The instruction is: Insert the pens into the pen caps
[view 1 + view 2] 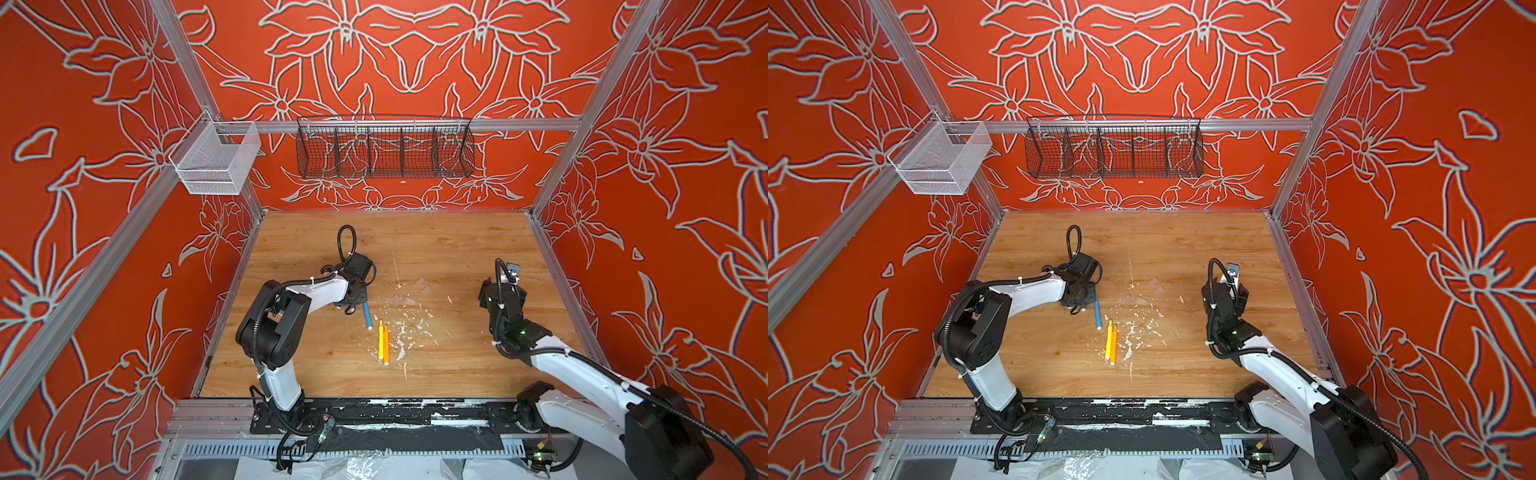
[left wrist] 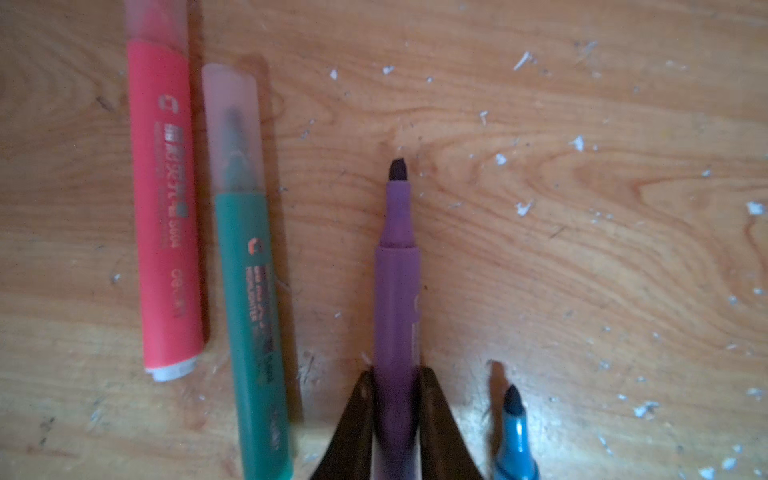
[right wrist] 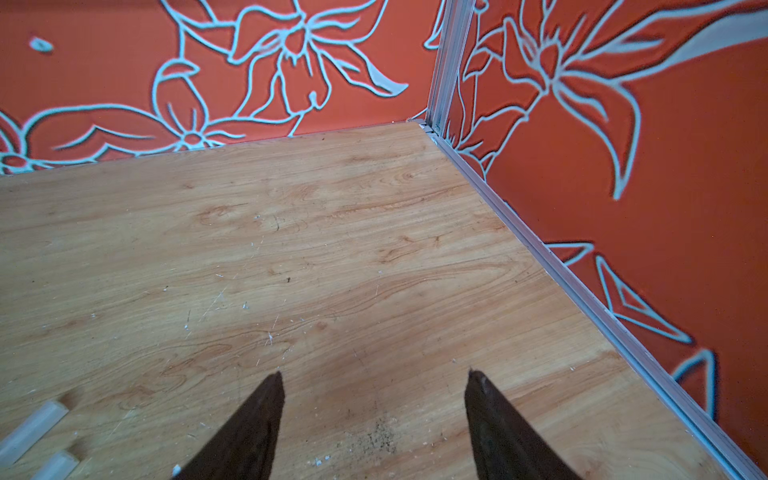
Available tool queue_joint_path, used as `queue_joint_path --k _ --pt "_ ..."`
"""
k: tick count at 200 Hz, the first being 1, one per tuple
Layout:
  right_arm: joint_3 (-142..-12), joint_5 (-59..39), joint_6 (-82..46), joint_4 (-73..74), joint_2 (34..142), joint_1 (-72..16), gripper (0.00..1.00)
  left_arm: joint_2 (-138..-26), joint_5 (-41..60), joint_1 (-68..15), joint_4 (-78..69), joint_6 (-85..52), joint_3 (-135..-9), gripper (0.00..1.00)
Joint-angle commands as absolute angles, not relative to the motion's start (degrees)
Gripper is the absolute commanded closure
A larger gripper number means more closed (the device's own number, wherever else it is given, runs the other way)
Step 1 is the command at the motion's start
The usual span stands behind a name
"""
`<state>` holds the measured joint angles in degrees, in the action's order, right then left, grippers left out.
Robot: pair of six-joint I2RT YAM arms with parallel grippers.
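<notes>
Yellow pen (image 1: 380, 338) and orange pen (image 1: 386, 345) are laid together on the table (image 1: 457, 249), the purple pen (image 2: 397, 291) is clamped farther back in the left gripper (image 2: 397, 380), pen caps (image 1: 410, 300) are scattered beyond, and the right gripper (image 3: 374, 374) is held with fingers apart.

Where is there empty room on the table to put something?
Bare: the far strip of the wooden table below the black wire basket; the corner ahead of the right gripper. Crowded: the middle, with clear plastic caps, yellow pen, orange pen, blue pen.
</notes>
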<state>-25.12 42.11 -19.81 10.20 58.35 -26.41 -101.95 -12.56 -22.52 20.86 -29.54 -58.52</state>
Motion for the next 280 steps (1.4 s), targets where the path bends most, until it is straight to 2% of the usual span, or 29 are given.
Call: queue_joint_path --k 1,46,77,125,145,168,202,227,280 --pt "-24.73 41.93 -19.70 11.08 57.52 -26.37 0.29 -103.46 -9.14 -21.80 21.29 -30.70 -55.49 0.84" --pt "-24.70 42.01 -19.69 11.15 57.43 -26.37 0.29 -96.55 -0.57 -21.13 17.10 -29.04 -53.85 0.90" --pt "-24.35 41.92 -19.77 11.25 56.91 -26.37 0.29 -87.70 4.21 -21.31 20.31 -26.99 -59.06 0.94" --pt "-24.36 42.24 -19.73 10.96 56.39 -26.37 0.29 -77.16 2.05 -26.21 23.14 -22.39 -66.47 0.98" --pt "-27.97 40.71 -23.75 0.66 54.52 -26.36 0.30 -72.99 1.00 -28.51 20.24 -21.09 -64.03 1.00" --pt "-32.34 30.41 -30.18 -7.35 49.99 -26.37 0.33 -67.99 3.96 -29.73 14.97 -20.46 -60.97 1.00" --pt "-31.64 9.36 -36.38 -0.18 42.67 -27.16 0.35 -63.32 6.65 -32.81 8.66 -17.55 -56.78 1.00" --pt "-32.57 5.96 -39.59 0.37 38.50 -30.65 0.36 -62.27 7.67 -33.55 5.61 -14.28 -54.84 1.00" --pt "-32.43 2.14 -38.41 7.38 34.10 -42.48 0.33 -64.42 14.59 -35.22 -1.16 -8.35 -52.06 1.00"
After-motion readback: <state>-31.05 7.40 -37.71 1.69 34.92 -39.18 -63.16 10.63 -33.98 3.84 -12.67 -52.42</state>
